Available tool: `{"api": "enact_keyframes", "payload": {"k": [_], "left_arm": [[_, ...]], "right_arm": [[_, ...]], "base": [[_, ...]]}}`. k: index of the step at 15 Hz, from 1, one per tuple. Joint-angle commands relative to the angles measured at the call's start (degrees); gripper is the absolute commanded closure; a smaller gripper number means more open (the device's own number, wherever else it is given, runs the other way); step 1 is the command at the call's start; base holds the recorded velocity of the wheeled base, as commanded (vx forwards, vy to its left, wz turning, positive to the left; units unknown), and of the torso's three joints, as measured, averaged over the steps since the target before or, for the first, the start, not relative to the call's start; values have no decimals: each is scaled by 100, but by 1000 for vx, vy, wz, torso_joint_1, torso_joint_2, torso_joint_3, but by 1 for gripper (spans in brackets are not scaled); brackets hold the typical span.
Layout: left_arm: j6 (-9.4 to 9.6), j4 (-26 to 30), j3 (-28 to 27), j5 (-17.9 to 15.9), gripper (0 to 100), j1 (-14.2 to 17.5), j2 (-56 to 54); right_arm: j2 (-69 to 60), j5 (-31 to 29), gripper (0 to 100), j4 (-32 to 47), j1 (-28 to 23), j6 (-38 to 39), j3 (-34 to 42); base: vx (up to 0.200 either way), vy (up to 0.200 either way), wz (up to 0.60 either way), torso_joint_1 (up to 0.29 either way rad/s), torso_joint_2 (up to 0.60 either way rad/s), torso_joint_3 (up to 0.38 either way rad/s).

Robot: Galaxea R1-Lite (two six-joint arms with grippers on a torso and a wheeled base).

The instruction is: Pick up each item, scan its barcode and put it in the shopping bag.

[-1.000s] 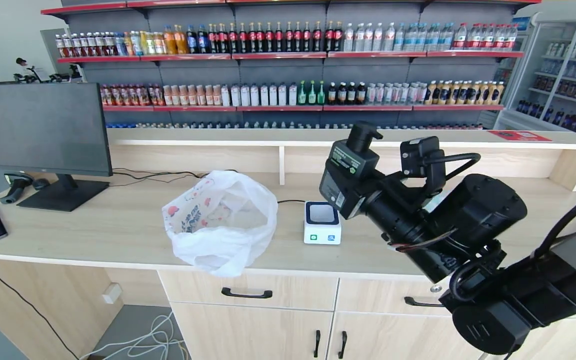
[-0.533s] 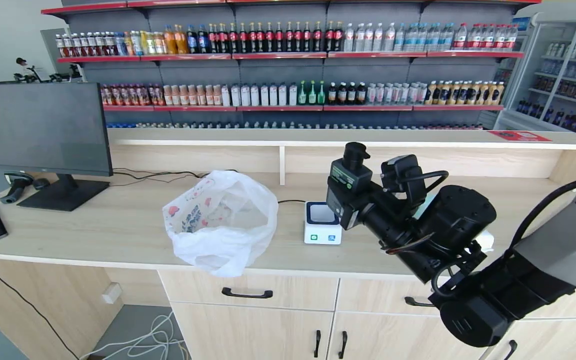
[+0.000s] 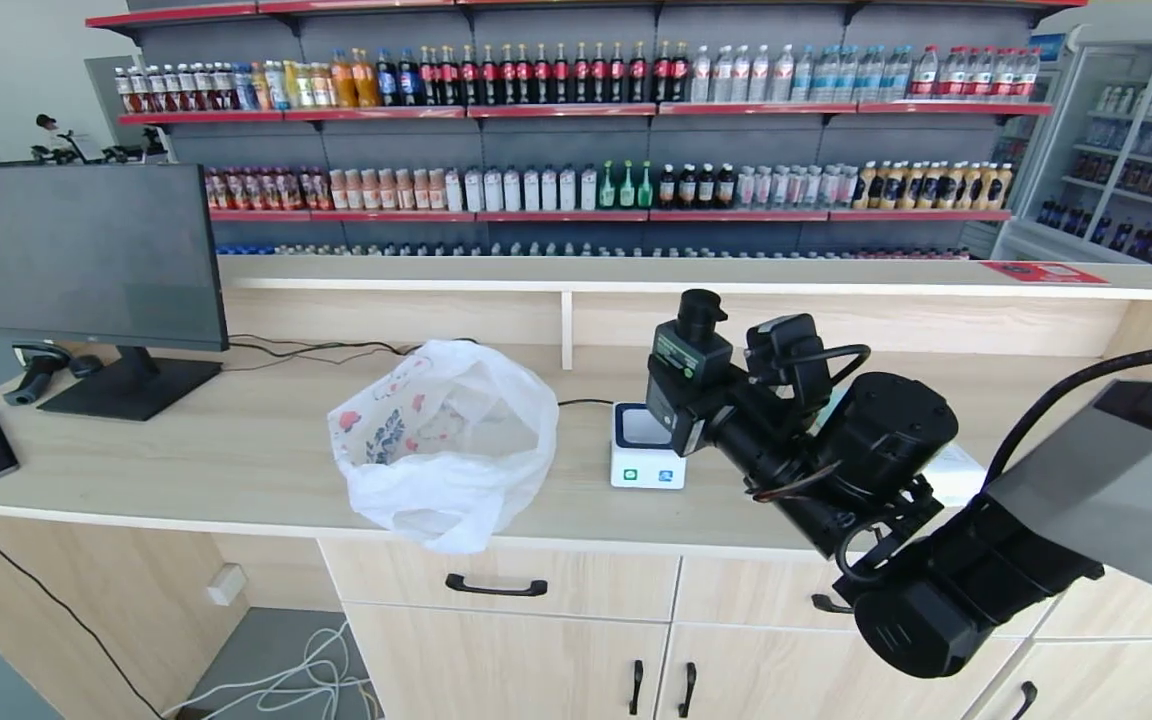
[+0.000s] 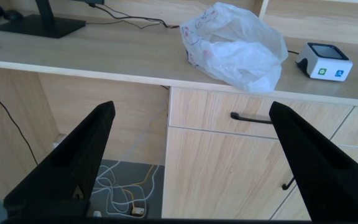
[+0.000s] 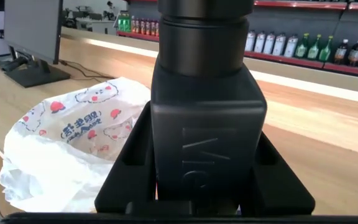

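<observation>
We have the pump bottle at the scanner; bagging is left to do

Our right gripper is clamped on the black pump bottle, just above the barcode scanner, at its 1 o'clock. The shopping bag lies at the scanner's 9 o'clock. Our left gripper hangs spread, holding nothing.

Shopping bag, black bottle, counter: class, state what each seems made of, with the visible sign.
The shopping bag looks like thin plastic film: translucent white, crumpled, glossy. The black bottle is likely hard plastic: matte, moulded square body. The counter is probably wood-look laminate: pale, even grain.
</observation>
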Motion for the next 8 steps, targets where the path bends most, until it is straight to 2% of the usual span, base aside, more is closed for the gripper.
{"api": "enact_keyframes", "payload": {"k": [1,8], "left_arm": [[-2,0,1,0,0,1,0],[-2,0,1,0,0,1,0]], "right_arm": [[-11,12,100,-6,4,18,-11],[51,12,100,-6,-66,106,-28]], "base": [[0,0,600,2,12,2],[0,0,0,9,-23,-11]]}}
